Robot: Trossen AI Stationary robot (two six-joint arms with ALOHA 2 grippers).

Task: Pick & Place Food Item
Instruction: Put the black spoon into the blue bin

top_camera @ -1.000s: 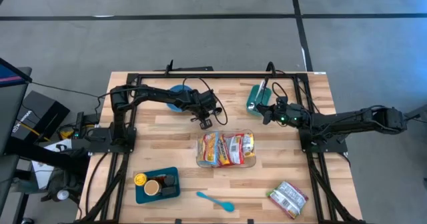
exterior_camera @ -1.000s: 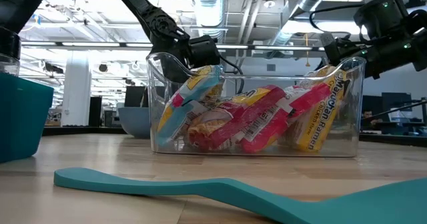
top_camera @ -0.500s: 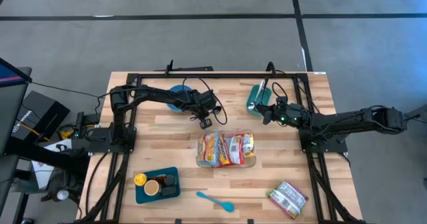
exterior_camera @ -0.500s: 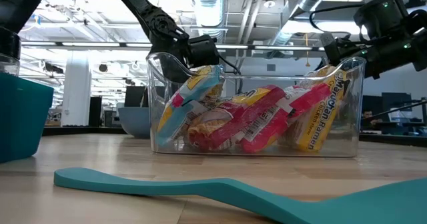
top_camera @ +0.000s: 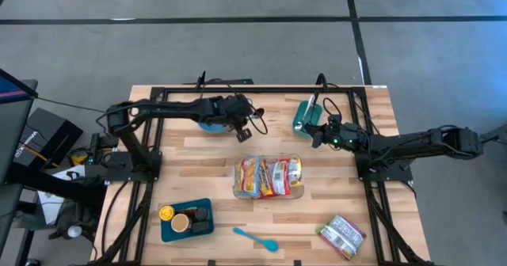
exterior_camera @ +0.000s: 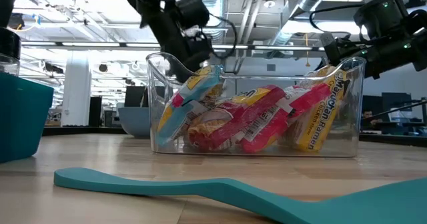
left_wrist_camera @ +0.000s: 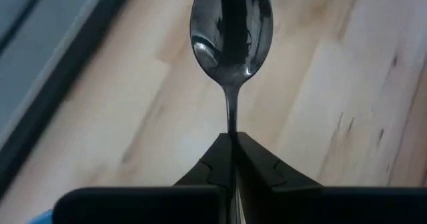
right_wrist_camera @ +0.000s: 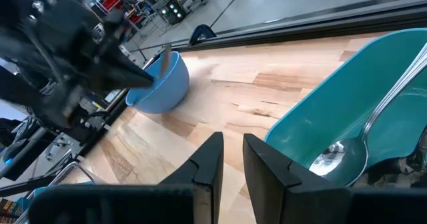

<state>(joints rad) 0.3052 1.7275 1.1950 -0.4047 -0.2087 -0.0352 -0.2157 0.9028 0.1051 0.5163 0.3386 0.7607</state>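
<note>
The left gripper [left_wrist_camera: 233, 147] clenches the thin handle of a polished metal spoon [left_wrist_camera: 231, 34], whose long axis runs straight out from the fingertips, its oval bowl leading and mirroring the gripper. It is held above the table [top_camera: 198, 151] near the blue bowl [top_camera: 207, 124], behind the clear bin [top_camera: 269, 193] of snack packets [top_camera: 268, 176]. The right gripper [right_wrist_camera: 231, 159] hovers beside a teal tray [right_wrist_camera: 360, 127], its fingers slightly apart and holding nothing.
</note>
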